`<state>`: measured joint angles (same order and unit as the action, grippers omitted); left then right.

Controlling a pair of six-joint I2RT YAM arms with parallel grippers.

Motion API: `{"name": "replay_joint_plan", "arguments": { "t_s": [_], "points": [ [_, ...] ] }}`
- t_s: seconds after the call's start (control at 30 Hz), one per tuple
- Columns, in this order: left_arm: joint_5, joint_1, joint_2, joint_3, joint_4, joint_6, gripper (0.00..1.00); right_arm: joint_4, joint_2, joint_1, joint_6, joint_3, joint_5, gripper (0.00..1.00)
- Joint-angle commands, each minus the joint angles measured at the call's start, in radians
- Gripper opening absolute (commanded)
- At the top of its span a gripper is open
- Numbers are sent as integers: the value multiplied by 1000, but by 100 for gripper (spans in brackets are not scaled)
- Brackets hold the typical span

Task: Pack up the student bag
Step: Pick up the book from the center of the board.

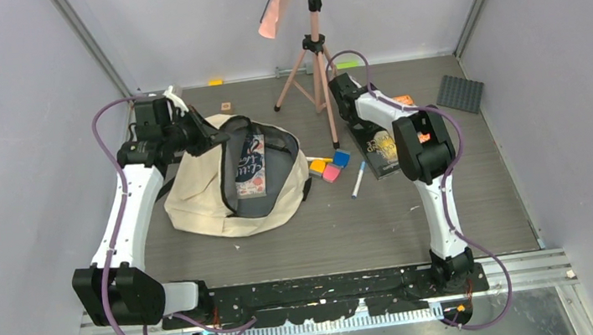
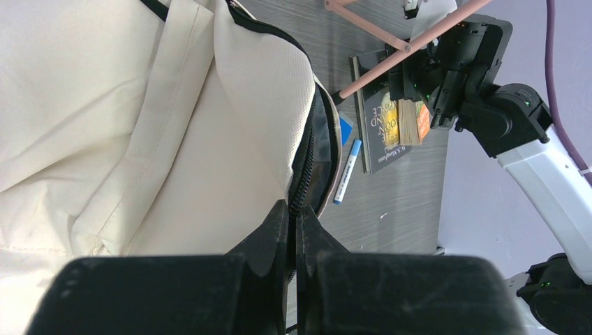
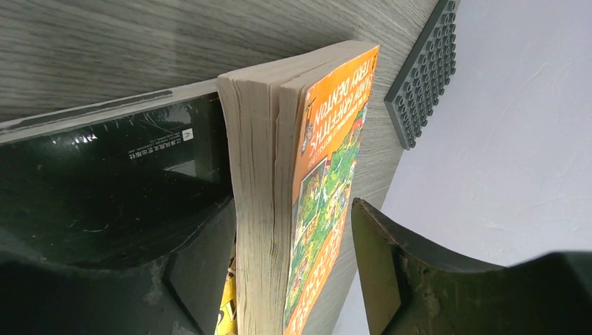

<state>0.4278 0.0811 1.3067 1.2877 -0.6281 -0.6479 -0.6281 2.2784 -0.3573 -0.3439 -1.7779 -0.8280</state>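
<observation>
The student bag (image 1: 204, 199), cream canvas with a black zip, lies left of centre with its mouth open; a book (image 1: 249, 169) rests inside on the grey lining. My left gripper (image 1: 207, 135) (image 2: 294, 209) is shut on the zip edge of the student bag (image 2: 139, 125). My right gripper (image 3: 286, 223) (image 2: 419, 98) is open and straddles an orange paperback (image 3: 328, 160) standing on edge. One finger sits against the book's back. The other finger (image 3: 377, 258) stands apart from the cover. The paperback leans against a black book (image 1: 377, 148) (image 3: 105, 174).
A white-and-blue marker (image 1: 359, 180) (image 2: 348, 171) and orange, blue and pink blocks (image 1: 330, 166) lie between bag and books. A pink tripod (image 1: 314, 56) stands at the back centre. A grey studded plate (image 1: 460, 94) (image 3: 422, 77) lies at the back right, a small wooden cube (image 1: 226, 106) behind the bag.
</observation>
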Motion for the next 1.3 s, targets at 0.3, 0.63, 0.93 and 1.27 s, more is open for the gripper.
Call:
{"name": "replay_joint_plan", "arguments": {
  "t_s": [0.3,0.63,0.93,1.27],
  "points": [
    [58,-14,-3,44,15,8,0,68,9,-2,-6,62,-23,15],
    [37,-14,-59,15,-5,5,0,95,-149,2,-14,112,-61,0],
    [53,-14,-56,21,-10,11,0,-158,-346,18,73,3,27,1],
    [71,-15,-38,33,-9,15,0,-456,-522,20,333,-145,271,1]
  ]
}}
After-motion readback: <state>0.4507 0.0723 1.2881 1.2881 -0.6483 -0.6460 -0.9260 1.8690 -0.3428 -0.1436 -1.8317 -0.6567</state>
